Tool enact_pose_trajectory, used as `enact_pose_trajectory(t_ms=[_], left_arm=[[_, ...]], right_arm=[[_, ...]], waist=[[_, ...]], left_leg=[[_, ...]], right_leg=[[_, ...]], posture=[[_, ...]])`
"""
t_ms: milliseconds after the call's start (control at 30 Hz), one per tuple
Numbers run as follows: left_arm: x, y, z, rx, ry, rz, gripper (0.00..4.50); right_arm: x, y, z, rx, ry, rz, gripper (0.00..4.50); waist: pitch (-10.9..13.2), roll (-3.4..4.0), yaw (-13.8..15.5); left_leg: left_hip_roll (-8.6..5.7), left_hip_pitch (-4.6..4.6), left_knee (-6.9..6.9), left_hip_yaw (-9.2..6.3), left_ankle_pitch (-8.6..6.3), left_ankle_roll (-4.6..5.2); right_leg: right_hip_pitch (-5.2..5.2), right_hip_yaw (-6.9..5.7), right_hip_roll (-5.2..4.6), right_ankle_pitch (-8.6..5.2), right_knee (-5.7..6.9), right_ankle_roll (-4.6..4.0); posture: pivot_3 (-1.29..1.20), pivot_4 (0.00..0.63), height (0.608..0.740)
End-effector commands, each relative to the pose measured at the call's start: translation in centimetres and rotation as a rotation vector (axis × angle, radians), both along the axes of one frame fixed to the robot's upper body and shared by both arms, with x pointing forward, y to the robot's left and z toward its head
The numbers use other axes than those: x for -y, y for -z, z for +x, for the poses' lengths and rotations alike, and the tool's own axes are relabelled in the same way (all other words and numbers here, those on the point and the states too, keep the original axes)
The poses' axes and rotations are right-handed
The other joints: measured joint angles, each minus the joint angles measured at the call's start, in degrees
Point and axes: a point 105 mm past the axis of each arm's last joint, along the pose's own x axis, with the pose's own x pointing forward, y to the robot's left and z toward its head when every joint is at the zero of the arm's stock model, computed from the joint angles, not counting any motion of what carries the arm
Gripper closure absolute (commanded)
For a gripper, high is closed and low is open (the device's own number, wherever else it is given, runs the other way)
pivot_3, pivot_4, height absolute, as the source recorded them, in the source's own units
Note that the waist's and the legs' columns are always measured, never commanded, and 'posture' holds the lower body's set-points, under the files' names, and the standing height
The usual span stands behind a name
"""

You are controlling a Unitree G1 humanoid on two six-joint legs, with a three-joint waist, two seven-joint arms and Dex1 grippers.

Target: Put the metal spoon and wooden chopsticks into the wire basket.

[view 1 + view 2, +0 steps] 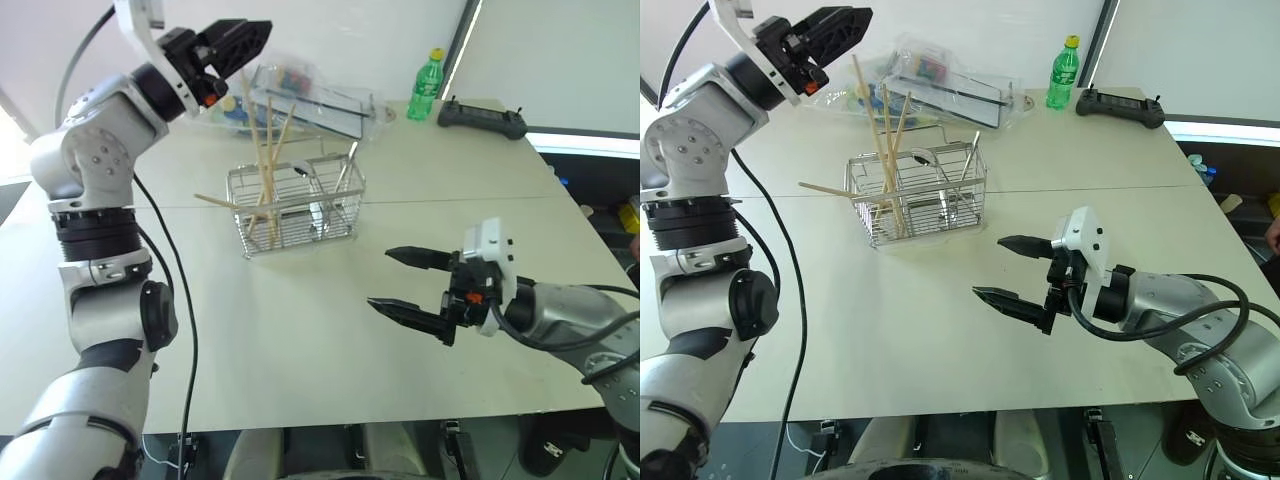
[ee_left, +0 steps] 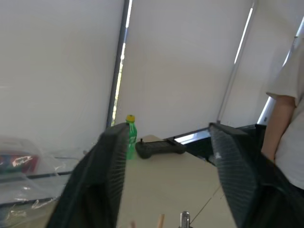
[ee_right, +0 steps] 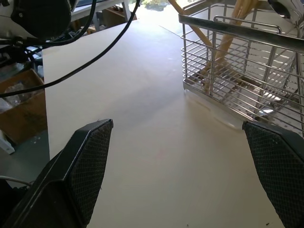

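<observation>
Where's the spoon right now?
The spoon stands handle-up in the right end of the basket, right of the chopsticks, mid-table in the head views.

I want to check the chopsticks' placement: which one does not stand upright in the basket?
The wooden chopstick lying almost level, poking out through the wire basket's left side. The other chopsticks stand steeply inside.

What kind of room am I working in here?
Probably an office or lab test space, not a kitchen: a plain pale table against roller-blind windows, a handheld controller lying on it, and a person standing by.
</observation>
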Motion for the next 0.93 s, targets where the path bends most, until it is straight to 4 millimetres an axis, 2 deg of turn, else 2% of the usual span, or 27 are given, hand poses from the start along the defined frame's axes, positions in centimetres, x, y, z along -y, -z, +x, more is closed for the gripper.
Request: enact_pose_trajectory(t_ms=[33,133,233,333,467,533,633,700,767,833,933], left_arm=[[-0.1,-1.9,-1.6,0.093,0.015,-0.02,0.05],[-0.8,-2.8,-2.3,0.148,-0.02,-0.007,0.05],[-2.3,-4.1,-3.1,0.202,-0.038,0.033,0.05],[-4.3,-4.9,-4.6,0.283,-0.038,0.148,0.05],[-7.0,-4.6,-5.3,0.347,-0.109,0.329,0.05],[-9.0,-3.6,-6.3,0.417,-0.167,0.483,0.05],[-10.1,-0.9,-7.8,0.356,-0.089,0.671,0.05],[-10.9,2.9,-9.5,0.231,0.021,0.845,0.05],[-11.2,5.3,-10.7,0.158,0.087,0.944,0.05],[-11.3,6.6,-11.3,0.131,0.112,0.981,0.05],[-11.0,7.3,-11.5,0.12,0.112,0.97,0.05]], right_arm=[[0.2,-1.0,-0.1,0.041,0.01,0.017,0.0],[0.7,-1.3,0.4,0.059,0.03,0.007,0.0],[2.0,-2.4,1.5,0.099,0.071,0.0,0.0],[3.5,-4.3,2.5,0.152,0.106,0.006,0.0],[5.0,-6.0,3.4,0.192,0.147,0.007,0.0],[5.8,-6.4,3.9,0.208,0.173,-0.008,0.0],[6.3,-6.4,4.1,0.209,0.181,-0.013,0.0],[6.6,-6.2,4.1,0.204,0.182,-0.013,0.0],[6.7,-6.1,4.2,0.199,0.184,-0.011,0.0],[6.7,-6.1,4.3,0.194,0.183,-0.009,0.0],[6.7,-5.9,4.5,0.186,0.179,-0.002,0.0]], waist=[[0.0,0.0,0.0],[0.0,0.0,0.0],[0.0,0.01,-0.3],[0.0,0.07,-0.5],[0.0,0.09,-0.1],[0.0,0.17,-0.1],[0.0,0.14,-0.1],[0.0,0.16,-0.2],[0.0,0.18,-0.2],[0.0,0.19,0.1],[0.0,0.18,0.2]], left_leg=[[0.0,0.0,0.0,0.0,0.0,0.0],[0.0,0.0,0.0,0.0,0.0,0.0],[-0.01,0.01,-0.01,0.03,0.0,0.0],[0.03,0.02,-0.05,0.18,0.0,0.0],[0.05,0.04,-0.11,0.15,0.0,0.01],[0.05,0.03,-0.12,0.18,0.0,0.01],[0.06,0.0,-0.15,0.25,0.0,0.01],[0.11,-0.04,-0.15,0.27,-0.01,0.01],[0.25,0.02,-0.24,0.42,-0.01,0.02],[0.29,-0.02,-0.22,0.44,-0.01,0.02],[0.39,-0.04,-0.15,0.56,-0.01,0.02]], right_leg=[[0.0,0.0,0.0,0.0,0.0,0.0],[-0.01,0.0,0.0,0.0,0.0,0.0],[-0.02,0.0,0.01,0.0,0.01,0.0],[-0.12,0.03,0.04,0.04,0.01,-0.07],[-0.09,0.01,0.06,0.02,0.01,-0.1],[-0.09,0.03,0.04,-0.01,-0.06,-0.16],[-0.11,0.08,-0.02,-0.07,-0.11,-0.27],[-0.14,0.09,-0.04,-0.08,-0.13,-0.29],[-0.16,0.17,-0.11,-0.09,-0.14,-0.31],[-0.21,0.18,-0.12,-0.1,-0.16,-0.34],[-0.19,0.18,-0.17,-0.13,-0.15,-0.41]], posture=[[0.0,0.15,0.738],[0.0,0.15,0.738],[0.0,0.15,0.738],[0.0,0.15,0.738],[0.0,0.15,0.738],[0.0,0.15,0.738],[0.0,0.15,0.738],[0.0,0.15,0.738],[0.0,0.15,0.738],[0.0,0.15,0.738],[0.0,0.15,0.738]])
